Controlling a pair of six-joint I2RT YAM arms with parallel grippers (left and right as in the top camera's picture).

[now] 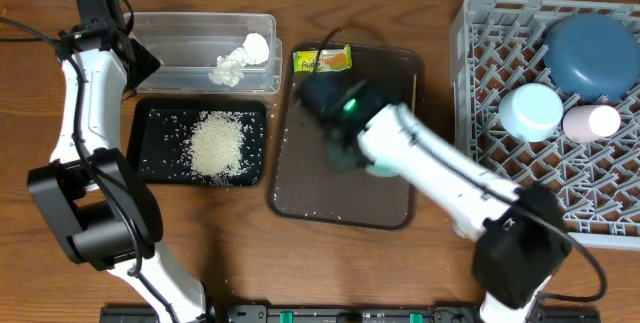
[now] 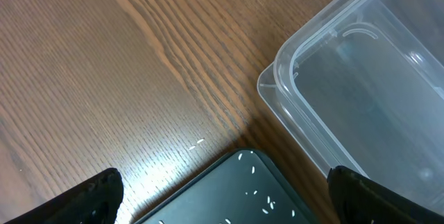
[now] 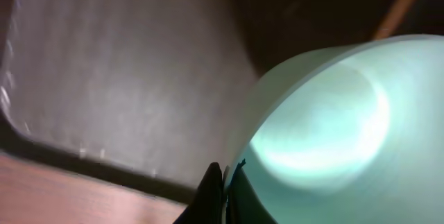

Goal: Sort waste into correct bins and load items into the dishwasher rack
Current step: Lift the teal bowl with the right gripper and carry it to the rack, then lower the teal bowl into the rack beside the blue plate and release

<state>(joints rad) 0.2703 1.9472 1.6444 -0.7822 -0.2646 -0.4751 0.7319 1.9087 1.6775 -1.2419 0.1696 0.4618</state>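
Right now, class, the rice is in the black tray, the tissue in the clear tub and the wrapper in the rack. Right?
Wrong on the wrapper: the overhead view shows it at the brown tray's far left corner, not in the rack. The rice is in the black tray and the tissue in the clear tub.
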